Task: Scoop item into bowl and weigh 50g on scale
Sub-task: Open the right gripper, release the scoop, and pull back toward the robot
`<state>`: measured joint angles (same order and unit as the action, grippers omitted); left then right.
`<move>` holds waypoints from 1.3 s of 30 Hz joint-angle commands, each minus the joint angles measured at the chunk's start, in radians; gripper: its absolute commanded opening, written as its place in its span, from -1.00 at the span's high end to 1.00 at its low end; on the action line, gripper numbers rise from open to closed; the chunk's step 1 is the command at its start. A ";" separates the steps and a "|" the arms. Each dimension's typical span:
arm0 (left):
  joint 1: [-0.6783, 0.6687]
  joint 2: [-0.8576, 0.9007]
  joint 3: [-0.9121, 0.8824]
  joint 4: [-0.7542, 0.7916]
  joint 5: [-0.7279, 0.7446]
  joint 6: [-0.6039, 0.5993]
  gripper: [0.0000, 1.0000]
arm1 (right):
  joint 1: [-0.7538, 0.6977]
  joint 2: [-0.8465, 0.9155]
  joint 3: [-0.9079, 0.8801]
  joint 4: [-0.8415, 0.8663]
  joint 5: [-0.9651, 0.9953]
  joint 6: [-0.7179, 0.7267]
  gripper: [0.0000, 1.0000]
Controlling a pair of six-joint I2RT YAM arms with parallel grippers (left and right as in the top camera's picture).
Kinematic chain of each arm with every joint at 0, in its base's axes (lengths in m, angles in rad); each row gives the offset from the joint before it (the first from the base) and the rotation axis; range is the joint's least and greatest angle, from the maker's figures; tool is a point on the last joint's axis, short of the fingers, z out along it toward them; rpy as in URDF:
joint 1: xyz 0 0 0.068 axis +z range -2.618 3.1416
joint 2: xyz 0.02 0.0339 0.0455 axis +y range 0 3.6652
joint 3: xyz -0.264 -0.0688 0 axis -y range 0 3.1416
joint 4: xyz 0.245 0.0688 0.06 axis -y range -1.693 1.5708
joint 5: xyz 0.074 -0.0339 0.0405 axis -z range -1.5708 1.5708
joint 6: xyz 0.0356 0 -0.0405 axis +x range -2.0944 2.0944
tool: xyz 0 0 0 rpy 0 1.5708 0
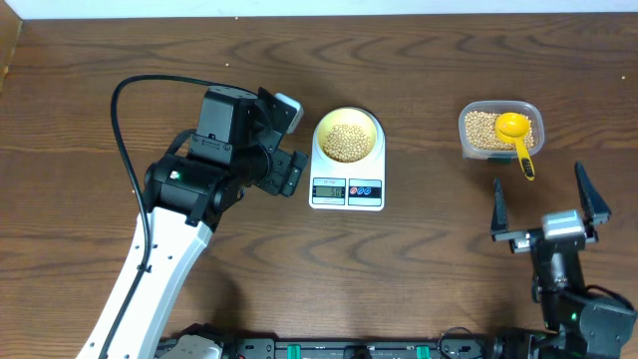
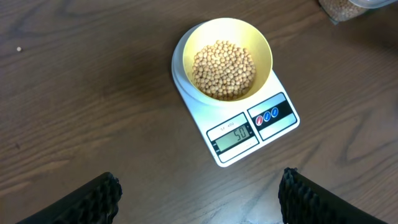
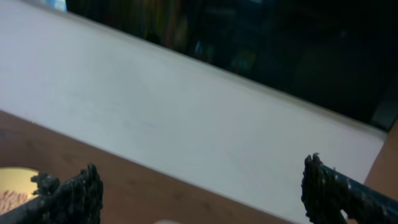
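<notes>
Mid-counter [image 1: 419,60], the bowl [image 2: 262,50] sits on the scale [image 1: 347,189], beans [image 2: 222,70] inside it. Out at the scale's three o'clock stands the tub [image 1: 465,120], scoop [image 1: 516,135] lying in it on more beans. Left fingers [image 1: 291,172] at the scale's nine o'clock; right fingers [image 1: 498,207] at the tub's six.

Even, bright diffuse light over the scale [image 1: 347,181]. Its display [image 2: 234,138] reads sharp from my left wrist; my right wrist view is soft, dark up top.
</notes>
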<state>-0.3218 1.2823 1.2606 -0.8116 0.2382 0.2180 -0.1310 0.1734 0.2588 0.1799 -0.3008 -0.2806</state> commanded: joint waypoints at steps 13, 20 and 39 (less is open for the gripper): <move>0.004 0.003 0.000 -0.003 0.013 0.013 -0.66 | 0.014 -0.168 -0.241 0.205 0.007 0.014 -0.98; 0.004 0.003 0.000 -0.003 0.013 0.013 -0.67 | 0.020 -0.168 -0.254 0.179 0.006 0.015 -0.99; 0.004 0.003 0.000 -0.003 0.013 0.013 -0.66 | 0.021 -0.168 -0.254 -0.093 0.011 0.014 -0.98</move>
<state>-0.3218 1.2823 1.2606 -0.8116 0.2382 0.2180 -0.1173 0.0124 0.0078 0.1020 -0.2958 -0.2794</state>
